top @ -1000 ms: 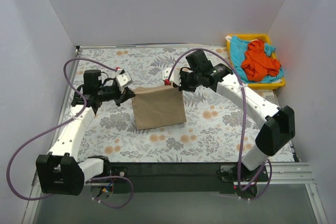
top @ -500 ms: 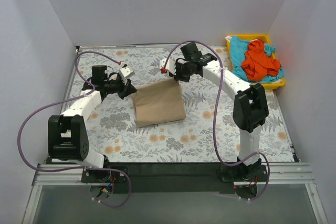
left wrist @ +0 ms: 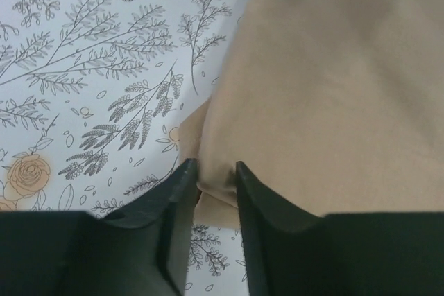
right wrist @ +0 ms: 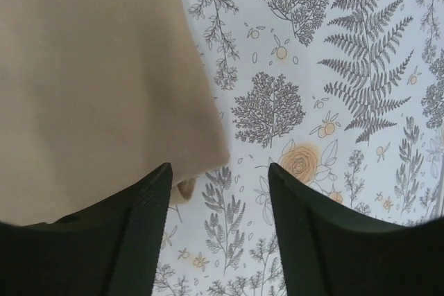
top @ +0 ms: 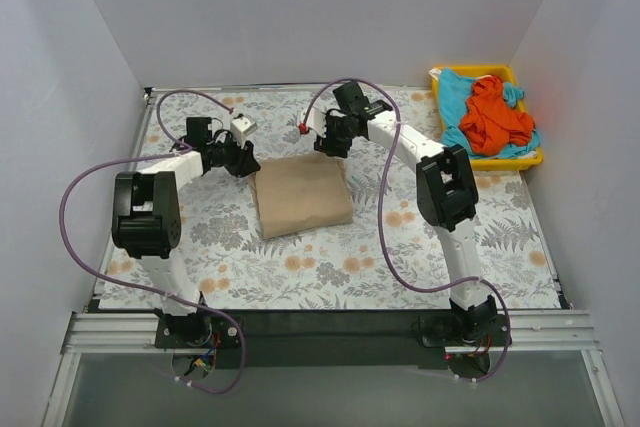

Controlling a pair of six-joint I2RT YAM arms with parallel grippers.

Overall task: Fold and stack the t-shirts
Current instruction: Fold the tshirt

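The tan t-shirt lies folded into a flat rectangle in the middle of the table. My left gripper sits low at its far left corner. In the left wrist view its jaws stand slightly apart, with a puckered corner of the tan fabric loose between them. My right gripper is at the far right corner, open wide. The tan cloth's edge lies beside its left finger, and the cloth's corner shows between the jaws. The orange-red t-shirt and the turquoise t-shirt lie crumpled in the tray.
A yellow plastic tray stands at the back right corner against the white wall. The table carries a floral-print cover. White walls close in the left, back and right sides. Purple cables loop from both arms.
Both arms reached farther back and laid the tan shirt's far edge down flat. Both grippers, shut on that edge before, have parted their jaws.
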